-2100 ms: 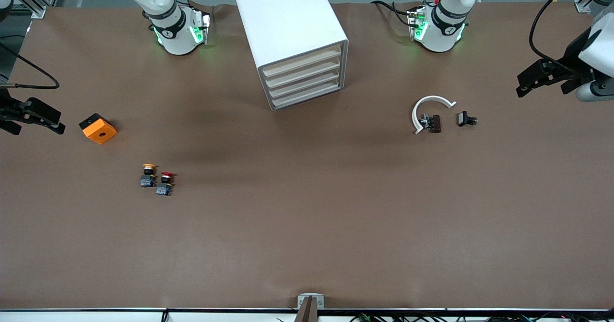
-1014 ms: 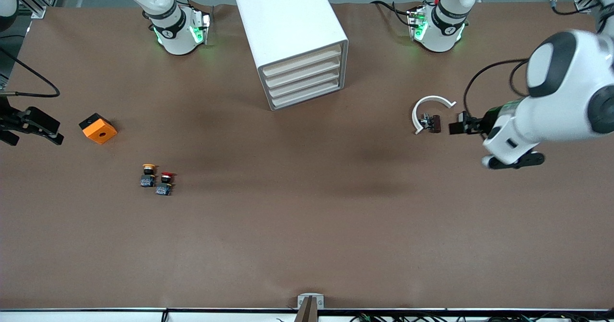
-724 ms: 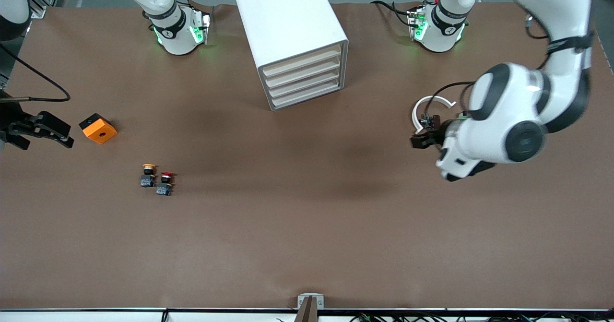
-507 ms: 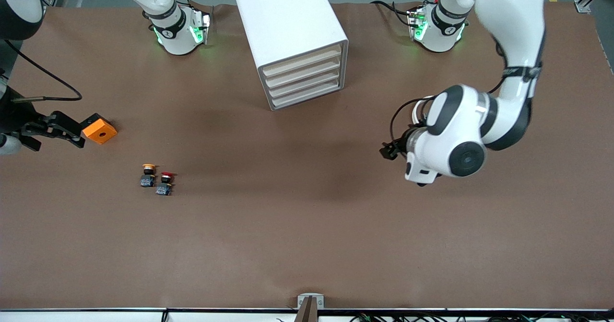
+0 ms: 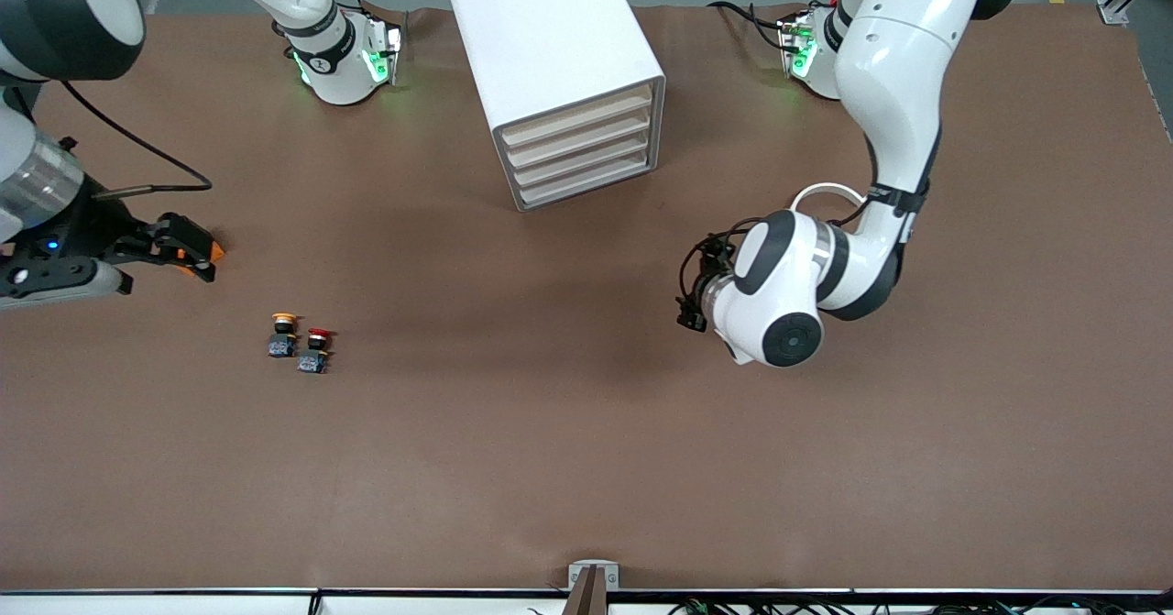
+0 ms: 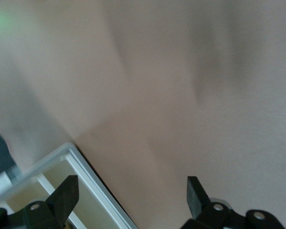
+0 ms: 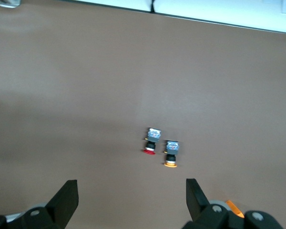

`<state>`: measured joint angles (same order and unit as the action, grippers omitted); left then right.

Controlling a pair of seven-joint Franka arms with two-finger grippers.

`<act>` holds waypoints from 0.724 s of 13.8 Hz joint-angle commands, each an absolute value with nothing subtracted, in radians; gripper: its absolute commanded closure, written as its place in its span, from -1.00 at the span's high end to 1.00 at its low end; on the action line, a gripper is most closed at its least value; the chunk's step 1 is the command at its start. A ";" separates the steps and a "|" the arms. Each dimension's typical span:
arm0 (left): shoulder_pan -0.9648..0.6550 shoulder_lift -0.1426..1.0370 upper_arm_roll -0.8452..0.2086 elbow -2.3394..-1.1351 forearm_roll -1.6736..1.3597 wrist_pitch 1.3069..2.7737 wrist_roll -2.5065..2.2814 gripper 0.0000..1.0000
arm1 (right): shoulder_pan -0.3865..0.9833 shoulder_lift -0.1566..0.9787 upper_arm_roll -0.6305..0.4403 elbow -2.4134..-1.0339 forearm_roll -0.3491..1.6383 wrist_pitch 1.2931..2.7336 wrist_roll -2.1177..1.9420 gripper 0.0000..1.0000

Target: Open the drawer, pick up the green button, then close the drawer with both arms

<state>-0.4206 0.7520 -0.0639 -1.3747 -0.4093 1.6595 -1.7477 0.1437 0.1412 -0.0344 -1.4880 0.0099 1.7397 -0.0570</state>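
White cabinet (image 5: 550, 65) is seen with every drawer (image 5: 586, 159) shut; nothing is done yet. Left tool (image 5: 689, 296), fingers spread and empty, is held over the desk (image 5: 586, 459) near the cabinet's front. Right tool (image 5: 188, 250), likewise spread, is held over an orange block (image 5: 215, 250). No green button is seen.

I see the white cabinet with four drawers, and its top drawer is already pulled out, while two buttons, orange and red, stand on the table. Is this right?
Not quite. In the front view all four drawers of the white cabinet sit flush, so the top drawer is shut, not pulled out. The rest holds: the orange-capped button and the red-capped button stand side by side on the table.
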 commanded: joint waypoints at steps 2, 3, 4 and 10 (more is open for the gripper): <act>-0.454 0.788 -0.055 -1.370 -0.511 1.573 -1.899 1.00 | 0.201 0.138 -0.040 -1.479 0.017 1.695 -0.016 1.00; -0.465 0.799 -0.055 -1.376 -0.561 1.537 -1.899 1.00 | 0.222 0.140 -0.040 -1.479 0.018 1.672 0.024 1.00; -0.468 0.820 -0.055 -1.384 -0.624 1.517 -1.899 1.00 | 0.254 0.143 -0.038 -1.479 0.018 1.664 0.070 1.00; -0.563 0.893 -0.054 -1.388 -0.830 1.519 -2.012 1.00 | 0.414 0.215 -0.038 -1.485 0.168 1.667 0.430 1.00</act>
